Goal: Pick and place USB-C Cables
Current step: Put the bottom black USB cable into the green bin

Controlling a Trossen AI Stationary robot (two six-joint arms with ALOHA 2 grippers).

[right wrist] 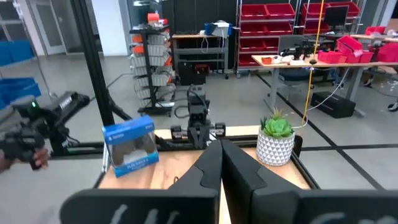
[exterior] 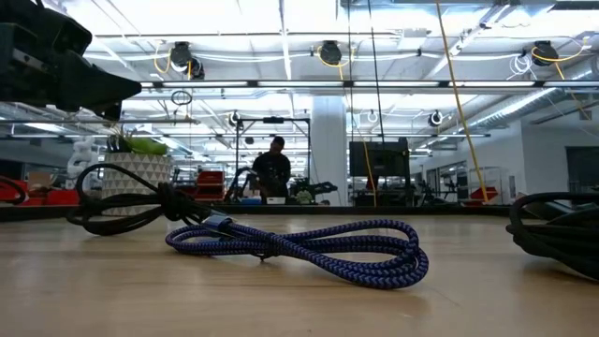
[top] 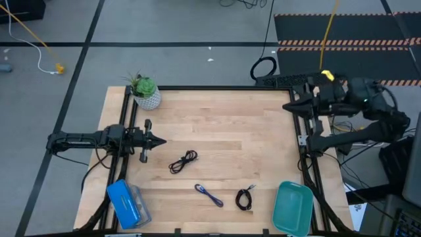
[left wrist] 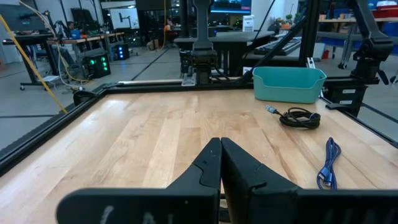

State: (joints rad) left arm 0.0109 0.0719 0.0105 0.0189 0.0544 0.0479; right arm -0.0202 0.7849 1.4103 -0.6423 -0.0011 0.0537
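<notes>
Three coiled cables lie flat on the wooden table toward its near side. One black cable [top: 183,161] is at the middle. The blue-purple cable [top: 208,195] [exterior: 309,251] [left wrist: 328,163] is nearer the front edge. A second black cable [top: 245,197] [left wrist: 300,117] lies beside the teal tray [top: 293,207] [left wrist: 289,83] at the near right corner. My left gripper [top: 162,140] [left wrist: 220,144] hovers shut at the table's left side, pointing right, left of the middle cable. My right gripper [top: 287,106] [right wrist: 220,145] is shut at the far right edge, pointing left.
A potted plant [top: 145,91] [right wrist: 277,138] stands at the far left corner. A blue box [top: 127,203] [right wrist: 132,148] sits at the near left corner. A black frame [top: 217,87] rims the table. Bare wood lies between the two grippers. A person [exterior: 272,172] stands far off in the room.
</notes>
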